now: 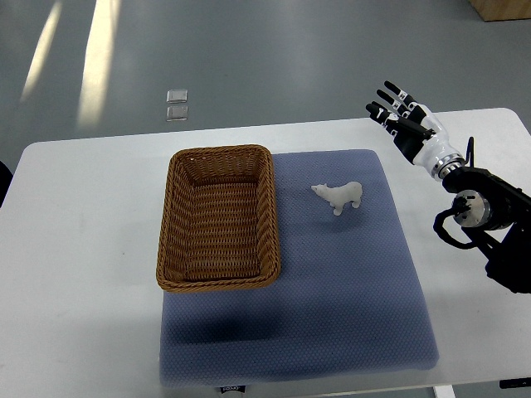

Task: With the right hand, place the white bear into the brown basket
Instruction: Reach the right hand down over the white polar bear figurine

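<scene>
A small white bear point(338, 196) stands on the blue-grey mat point(348, 274), just right of the brown wicker basket point(172, 215). Nothing lies inside the basket. My right hand point(400, 112) hovers over the table's far right part, beyond the mat's upper right corner, its fingers spread and holding nothing. It is well apart from the bear, up and to the right of it. Its black forearm comes in from the right edge.
The white table point(83, 249) carries the mat and basket; its far edge runs just behind them. Two small clear pieces point(177, 104) lie on the grey floor beyond the table. A tan box corner point(502, 8) shows at the top right.
</scene>
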Action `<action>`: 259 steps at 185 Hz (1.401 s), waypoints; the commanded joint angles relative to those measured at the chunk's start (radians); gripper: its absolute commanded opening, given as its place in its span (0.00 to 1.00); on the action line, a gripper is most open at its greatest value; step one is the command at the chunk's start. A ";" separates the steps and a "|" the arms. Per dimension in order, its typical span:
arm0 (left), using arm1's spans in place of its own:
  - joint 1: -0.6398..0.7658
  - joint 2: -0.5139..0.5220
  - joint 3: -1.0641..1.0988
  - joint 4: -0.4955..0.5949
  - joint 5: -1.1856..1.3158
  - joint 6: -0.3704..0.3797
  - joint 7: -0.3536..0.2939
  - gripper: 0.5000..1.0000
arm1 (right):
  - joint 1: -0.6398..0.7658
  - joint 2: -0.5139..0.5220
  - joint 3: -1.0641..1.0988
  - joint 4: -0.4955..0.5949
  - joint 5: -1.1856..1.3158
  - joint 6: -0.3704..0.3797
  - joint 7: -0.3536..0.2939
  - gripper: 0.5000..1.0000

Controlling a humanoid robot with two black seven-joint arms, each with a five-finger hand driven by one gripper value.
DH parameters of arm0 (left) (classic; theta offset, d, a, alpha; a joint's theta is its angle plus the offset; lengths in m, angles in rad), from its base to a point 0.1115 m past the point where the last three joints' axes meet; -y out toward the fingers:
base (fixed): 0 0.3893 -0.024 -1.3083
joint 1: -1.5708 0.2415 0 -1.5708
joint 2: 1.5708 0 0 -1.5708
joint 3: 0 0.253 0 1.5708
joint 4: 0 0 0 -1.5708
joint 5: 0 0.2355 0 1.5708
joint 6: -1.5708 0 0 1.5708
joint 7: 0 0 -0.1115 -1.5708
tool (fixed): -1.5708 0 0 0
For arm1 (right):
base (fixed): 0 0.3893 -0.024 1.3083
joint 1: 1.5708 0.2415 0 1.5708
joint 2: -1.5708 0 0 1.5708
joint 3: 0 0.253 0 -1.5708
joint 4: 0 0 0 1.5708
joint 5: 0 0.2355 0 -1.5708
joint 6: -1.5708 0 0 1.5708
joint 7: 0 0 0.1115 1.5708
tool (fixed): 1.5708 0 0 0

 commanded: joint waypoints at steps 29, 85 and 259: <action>0.000 0.000 -0.001 0.001 0.000 0.000 0.000 1.00 | 0.005 -0.019 -0.002 0.001 -0.277 0.043 0.065 0.84; 0.002 0.000 -0.001 0.001 0.000 0.000 0.000 1.00 | 0.006 -0.063 -0.008 0.013 -0.677 0.189 0.165 0.84; 0.003 0.000 -0.001 0.004 0.000 0.000 0.000 1.00 | 0.126 -0.134 -0.443 0.017 -0.993 -0.029 0.258 0.72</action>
